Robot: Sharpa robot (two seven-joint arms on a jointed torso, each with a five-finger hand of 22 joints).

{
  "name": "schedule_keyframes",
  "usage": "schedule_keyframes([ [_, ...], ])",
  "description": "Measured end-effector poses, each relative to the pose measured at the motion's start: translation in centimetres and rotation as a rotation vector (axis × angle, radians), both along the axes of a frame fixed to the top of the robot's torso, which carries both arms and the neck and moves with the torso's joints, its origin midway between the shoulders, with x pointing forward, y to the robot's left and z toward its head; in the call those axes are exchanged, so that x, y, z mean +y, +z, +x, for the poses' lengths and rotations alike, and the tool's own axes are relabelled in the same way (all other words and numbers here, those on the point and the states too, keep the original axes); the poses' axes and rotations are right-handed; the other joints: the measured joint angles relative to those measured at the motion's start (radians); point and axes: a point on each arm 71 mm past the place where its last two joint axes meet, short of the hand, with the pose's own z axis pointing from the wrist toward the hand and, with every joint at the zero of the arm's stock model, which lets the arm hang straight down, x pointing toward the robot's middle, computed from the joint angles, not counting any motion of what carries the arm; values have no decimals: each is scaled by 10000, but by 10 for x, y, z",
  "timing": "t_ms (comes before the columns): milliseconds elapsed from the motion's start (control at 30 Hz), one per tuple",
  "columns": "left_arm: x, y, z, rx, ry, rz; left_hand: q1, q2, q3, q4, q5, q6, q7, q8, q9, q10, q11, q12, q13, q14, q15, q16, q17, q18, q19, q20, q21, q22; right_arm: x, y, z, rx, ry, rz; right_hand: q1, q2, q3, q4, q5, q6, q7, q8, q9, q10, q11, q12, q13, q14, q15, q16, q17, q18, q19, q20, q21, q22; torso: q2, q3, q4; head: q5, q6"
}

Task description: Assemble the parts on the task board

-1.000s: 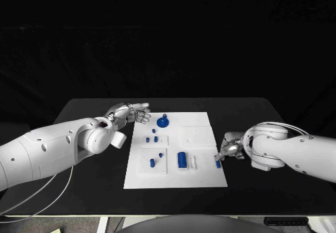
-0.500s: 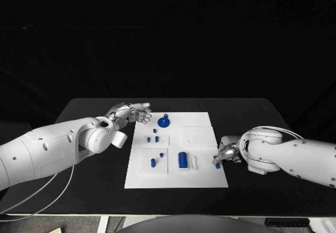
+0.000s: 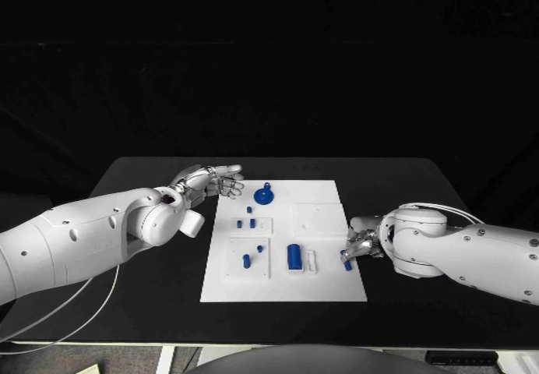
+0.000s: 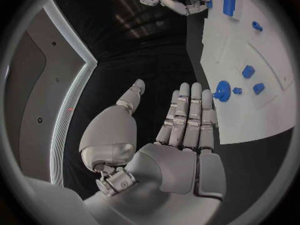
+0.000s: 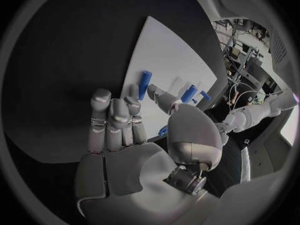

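Note:
The white task board [image 3: 325,284] lies in the middle of the table. On it are a blue round knob [image 3: 263,195], several small blue pieces [image 3: 251,224] and a bigger blue cylinder [image 3: 293,256]. My right hand [image 3: 361,247] hovers at the board's right edge with its fingers partly closed, holding a short blue peg [image 5: 145,78]. My left hand [image 3: 211,181] is open beside the board's far left corner, its fingers [image 4: 187,115] pointing at the knob [image 4: 222,91] without touching it.
Black table [image 3: 135,296] surrounds the board on all sides. My left forearm [image 3: 101,234] lies across the table's left part. My right forearm [image 3: 472,249] covers the table's right side.
My right arm has shifted a little to the left, bringing its hand closer over the board's right edge. The peg has tilted and moved slightly left with the hand. The left hand has not moved.

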Motion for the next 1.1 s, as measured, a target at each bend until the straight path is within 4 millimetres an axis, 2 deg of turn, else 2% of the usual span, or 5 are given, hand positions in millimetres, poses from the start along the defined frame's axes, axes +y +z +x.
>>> schedule_keyframes([
  [200, 0, 0, 0, 0, 4, 1, 0, 0, 0, 0, 0, 0, 0, 0, 0, 0, 0, 0, 0, 0, 0, 0, -1, -2, 0, 0, -39, 0, 4, 0, 0, -57, 117, 68, 330, 223, 425, -321, 11, -4, -4, -35, -17, 0, 0, 0, -11, 0, 0, 0, -13, 4, -36, 35, 0, 0, 0, 0, 2, 9, -3],
  [433, 0, 0, 0, 0, 3, 1, 0, 0, 0, 0, 0, 0, 0, 0, 0, 0, 0, 0, 1, 0, 0, 0, 9, -7, 0, 0, -39, -1, 7, 0, 0, -69, 162, 123, 283, 400, 615, -703, 585, 38, 35, -37, -52, 35, 35, -39, -12, 0, 1, -1, -23, 47, -36, 105, 0, 0, -2, -2, 1, 10, 3],
  [733, 1, 0, 0, 1, 8, 3, 0, 0, 0, 0, 0, 0, 0, 0, 1, 0, 0, 0, 2, 0, 0, 0, 9, -25, 0, 0, -39, 7, 8, 0, 0, -59, 191, 147, 183, 427, 607, -713, 701, 39, 34, -37, -52, 35, 35, -39, -12, 0, 2, -43, -33, 49, -37, 106, 0, 0, -3, 0, -8, -2, -11],
  [900, 1, 0, 0, 1, 4, 1, 0, 0, 0, 0, 0, 0, 0, 0, 0, 0, 0, 0, 2, 0, 0, 0, 8, -29, 0, -1, -39, 7, 14, -2, -1, -151, 409, 82, -116, 127, 391, -699, 770, 58, 16, -34, -19, 35, 35, -40, -12, 16, 16, -43, -37, 60, 0, 141, 0, 0, -3, 3, -12, -3, -16],
  [1100, 1, 0, 0, 1, 12, 5, 0, 0, 0, 0, 0, 0, 0, 0, 1, 0, 0, 0, -8, 0, 0, 0, 18, -33, 0, 0, -38, 6, 18, -3, -2, -451, 774, -179, -112, -415, 352, -318, 109, 126, 8, -61, 20, 35, 36, -80, -22, 23, 22, -43, -53, 61, 1, 142, 1, 0, -1, 6, -12, -14, -34],
])
